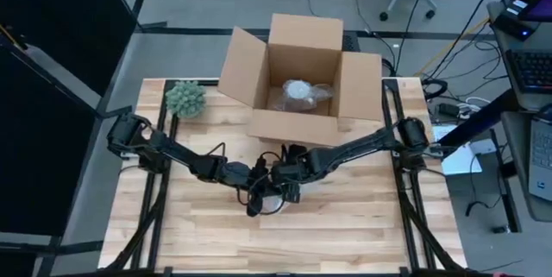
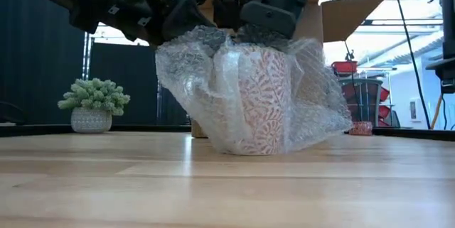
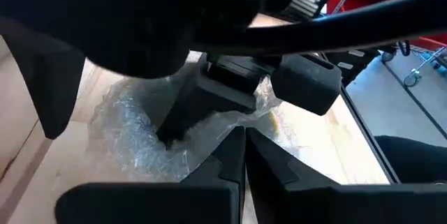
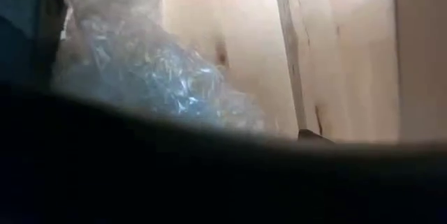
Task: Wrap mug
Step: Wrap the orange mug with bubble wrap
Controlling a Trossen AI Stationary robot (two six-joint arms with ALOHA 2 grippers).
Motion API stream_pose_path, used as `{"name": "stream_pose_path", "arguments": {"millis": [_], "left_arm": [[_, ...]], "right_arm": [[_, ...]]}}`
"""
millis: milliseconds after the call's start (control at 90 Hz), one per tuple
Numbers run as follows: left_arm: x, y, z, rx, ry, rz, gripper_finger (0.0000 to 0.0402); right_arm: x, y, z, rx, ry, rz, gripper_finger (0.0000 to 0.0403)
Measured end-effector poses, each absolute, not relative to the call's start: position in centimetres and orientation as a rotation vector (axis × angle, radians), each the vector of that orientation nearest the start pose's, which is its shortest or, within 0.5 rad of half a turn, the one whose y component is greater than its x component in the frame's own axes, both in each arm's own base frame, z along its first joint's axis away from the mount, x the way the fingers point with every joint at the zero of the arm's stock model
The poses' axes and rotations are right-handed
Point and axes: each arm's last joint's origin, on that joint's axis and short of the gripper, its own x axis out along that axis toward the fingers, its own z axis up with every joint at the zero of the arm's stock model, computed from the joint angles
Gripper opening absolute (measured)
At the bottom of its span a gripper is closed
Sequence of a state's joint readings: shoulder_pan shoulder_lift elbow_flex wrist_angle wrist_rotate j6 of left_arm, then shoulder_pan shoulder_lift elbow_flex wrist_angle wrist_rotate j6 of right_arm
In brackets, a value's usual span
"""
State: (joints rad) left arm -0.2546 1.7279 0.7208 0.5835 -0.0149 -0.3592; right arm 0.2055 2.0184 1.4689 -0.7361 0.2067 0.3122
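Pale wooden planks make up our table point(image 1: 345, 225), with an open cardboard box point(image 1: 302, 78) at the far edge (something already wrapped in plastic lies inside it) and a small potted plant point(image 1: 185, 98) at the far left corner. Near the middle of the table stands the mug point(image 2: 261, 100), upright, patterned in red and white, with a sheet of bubble wrap point(image 2: 192, 79) gathered loosely round it and bunched at its mouth.

We have both arms converged right above it. Our left gripper point(image 1: 257, 189) sits at the left side of the bundle and our right gripper point(image 1: 289, 180) at the top, pressing into the wrap over the rim. From these views we cannot tell whether either pair of jaws is clenched on the plastic or slack; the wrist cameras are mostly blocked by dark metal and wrap.

We judge the step in hand to be closing the wrap over the mug's opening. To do it well, we should keep one gripper steadying the top while the other draws the loose skirt snug, moving slowly so the mug stays upright and the two grippers do not collide.
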Motion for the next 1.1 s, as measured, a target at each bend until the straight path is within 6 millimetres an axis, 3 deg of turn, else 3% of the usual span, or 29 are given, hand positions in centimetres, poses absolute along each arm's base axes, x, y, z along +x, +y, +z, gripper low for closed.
{"name": "stream_pose_path", "arguments": {"millis": [167,322,578,800,1100], "left_arm": [[32.1,-8.3,15.0,-0.295,0.457,-0.159,0.0],[32.0,-8.3,14.9,-0.294,0.459,-0.159,0.0],[32.0,-8.3,14.9,-0.294,0.459,-0.159,0.0],[32.0,-8.3,14.9,-0.294,0.459,-0.159,0.0],[32.0,-8.3,14.9,-0.294,0.459,-0.159,0.0]], "right_arm": [[38.5,7.3,20.4,0.026,1.176,-0.192,0.0238],[37.0,7.0,25.3,0.048,1.053,-0.173,0.0238],[33.9,7.7,29.1,0.073,1.022,-0.152,0.0238],[33.2,10.7,28.4,0.06,1.05,-0.13,0.0238],[35.8,12.3,23.1,-0.05,1.102,-0.254,0.0238]]}}
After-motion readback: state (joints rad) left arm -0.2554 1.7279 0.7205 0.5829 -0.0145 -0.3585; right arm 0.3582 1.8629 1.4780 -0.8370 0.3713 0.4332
